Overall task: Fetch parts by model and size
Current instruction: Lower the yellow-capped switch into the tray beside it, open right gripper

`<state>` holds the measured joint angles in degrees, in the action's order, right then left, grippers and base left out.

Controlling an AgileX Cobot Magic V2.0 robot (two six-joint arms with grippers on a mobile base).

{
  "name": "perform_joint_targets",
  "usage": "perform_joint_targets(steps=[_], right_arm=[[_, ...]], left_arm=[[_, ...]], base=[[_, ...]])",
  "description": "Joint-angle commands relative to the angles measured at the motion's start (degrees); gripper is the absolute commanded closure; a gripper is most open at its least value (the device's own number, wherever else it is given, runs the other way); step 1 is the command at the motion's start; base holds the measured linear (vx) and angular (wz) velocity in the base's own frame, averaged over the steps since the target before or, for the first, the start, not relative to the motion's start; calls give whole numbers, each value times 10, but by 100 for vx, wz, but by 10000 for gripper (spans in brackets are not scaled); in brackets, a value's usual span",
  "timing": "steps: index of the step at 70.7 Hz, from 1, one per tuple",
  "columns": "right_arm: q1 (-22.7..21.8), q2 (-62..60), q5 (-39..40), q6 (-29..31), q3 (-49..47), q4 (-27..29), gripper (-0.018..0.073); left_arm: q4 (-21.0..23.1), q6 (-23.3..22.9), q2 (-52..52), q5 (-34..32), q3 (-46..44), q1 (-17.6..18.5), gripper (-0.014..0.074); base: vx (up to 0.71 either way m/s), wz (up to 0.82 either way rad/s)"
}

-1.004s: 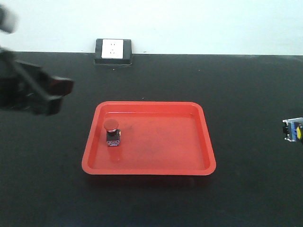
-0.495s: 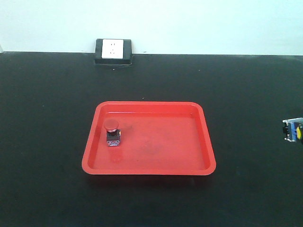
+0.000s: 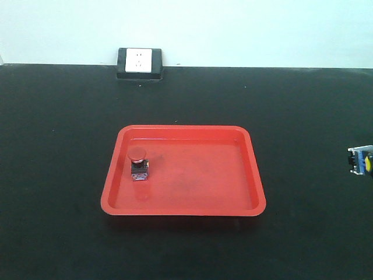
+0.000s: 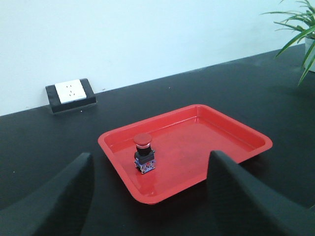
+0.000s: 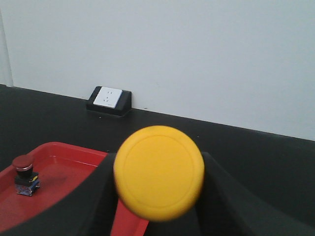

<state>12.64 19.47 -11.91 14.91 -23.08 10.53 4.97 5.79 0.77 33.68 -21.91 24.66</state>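
— What's the room like?
— A black bench [image 3: 58, 146] runs up to a pale wall. A socket [image 3: 139, 62] sits at the far edge, and a plant [image 4: 298, 34] stands off to the right.
— The switches?
— The red switch [image 3: 138, 164] stands upright, with a round red cap on a black block and a blue base. The yellow switch [image 5: 158, 172] shows mostly its broad cap.
— Containers?
— A red tray [image 3: 204, 175] sits mid-bench. The red switch is inside it, near the left wall.
— The claws?
— The left claw [image 4: 150, 155] is spread with nothing in it. The right claw [image 5: 157, 164] seems to pinch the yellow switch, but the cap hides the contact. It is held up over the bench's right edge.
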Motion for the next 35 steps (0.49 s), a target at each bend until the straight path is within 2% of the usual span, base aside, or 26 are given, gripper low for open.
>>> perform_joint_targets(steps=[1, 18, 35], right_arm=[[-2, 8, 49, 4, -16, 0, 569], [-2, 15, 54, 4, -18, 2, 569], [-2, 132, 21, 4, -89, 1, 565]], left_arm=[[8, -2, -5, -48, -13, 4, 137], [8, -2, -5, -49, -13, 4, 137], [8, -2, -5, -49, -13, 4, 137]], base=[[0, 0], [0, 0], [0, 0]])
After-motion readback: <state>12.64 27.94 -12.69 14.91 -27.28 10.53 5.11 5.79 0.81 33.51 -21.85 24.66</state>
